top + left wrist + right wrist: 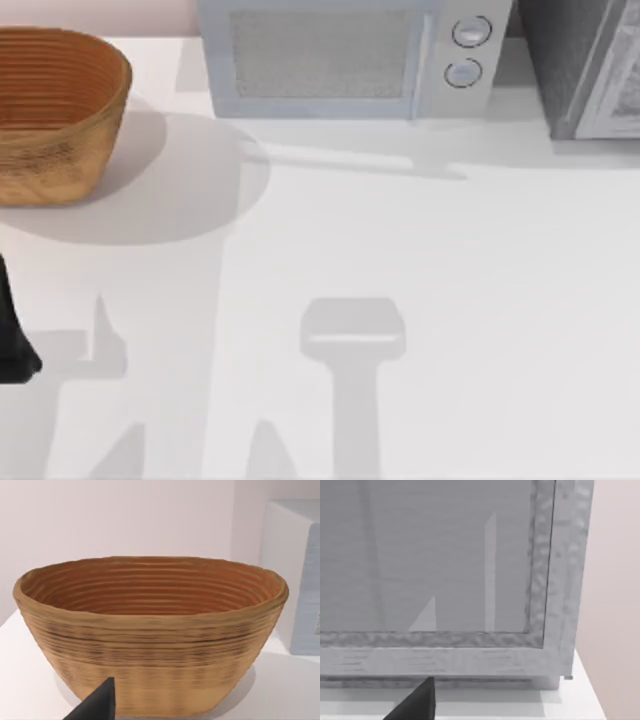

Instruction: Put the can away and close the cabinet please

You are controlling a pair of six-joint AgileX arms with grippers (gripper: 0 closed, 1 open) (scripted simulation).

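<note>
The can is out of view. The grey cabinet (585,70) stands at the table's back right corner. In the right wrist view its front is a flat grey panel in a mottled frame (445,555), close ahead of my right gripper (417,704). I cannot tell whether its door is open. My left arm (12,335) is a dark shape at the table's left edge. My left gripper (97,705) points at the woven basket (150,630) from a short distance.
The brown woven basket (55,110) sits at the back left, nothing visible inside it. A white microwave (345,55) stands at the back middle, between the basket and the cabinet. The white table (420,260) stretches across the middle and front.
</note>
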